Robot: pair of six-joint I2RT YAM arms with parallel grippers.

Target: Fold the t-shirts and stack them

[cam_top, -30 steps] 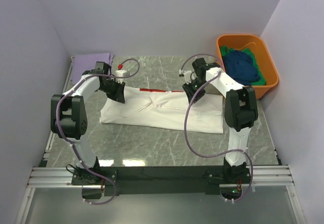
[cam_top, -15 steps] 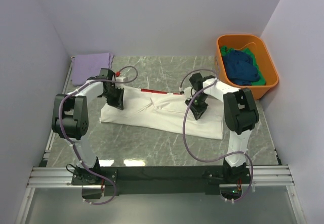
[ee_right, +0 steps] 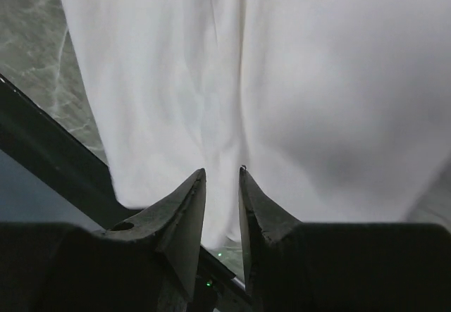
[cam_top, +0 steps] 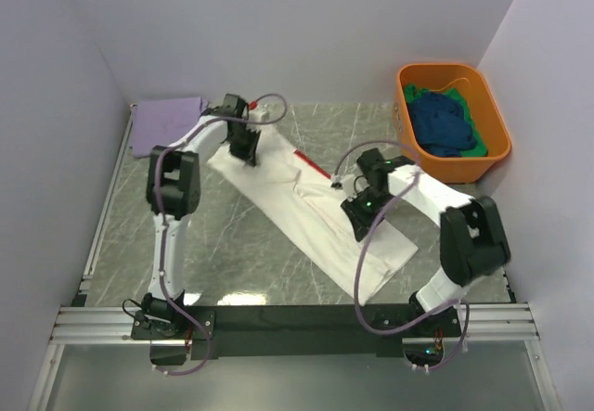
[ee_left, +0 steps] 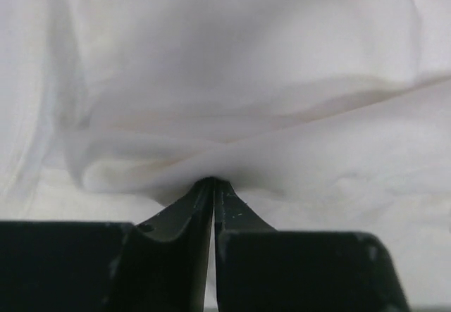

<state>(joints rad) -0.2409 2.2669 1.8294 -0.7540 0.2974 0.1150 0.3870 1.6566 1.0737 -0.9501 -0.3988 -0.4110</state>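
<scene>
left hand (ee_left: 213,182) pinches the one white t-shirt (cam_top: 288,198); right hand (ee_right: 222,173) on it, grip unclear.

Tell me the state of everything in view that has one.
Large white cloth t-shirt: a long strip, lying diagonally.
Left gripper: shut on a fold of it.
Right gripper: jaws slightly apart over it, grip unclear.
Lavender t-shirt: folded flat.
Orange plastic tub: holds crumpled dark blue shirt, green shirt.

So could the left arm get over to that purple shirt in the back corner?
Probably yes. The lavender shirt lies just to the left of the left gripper, with nothing between them. But that gripper is shut on the white shirt, so it would have to let go first.
</scene>
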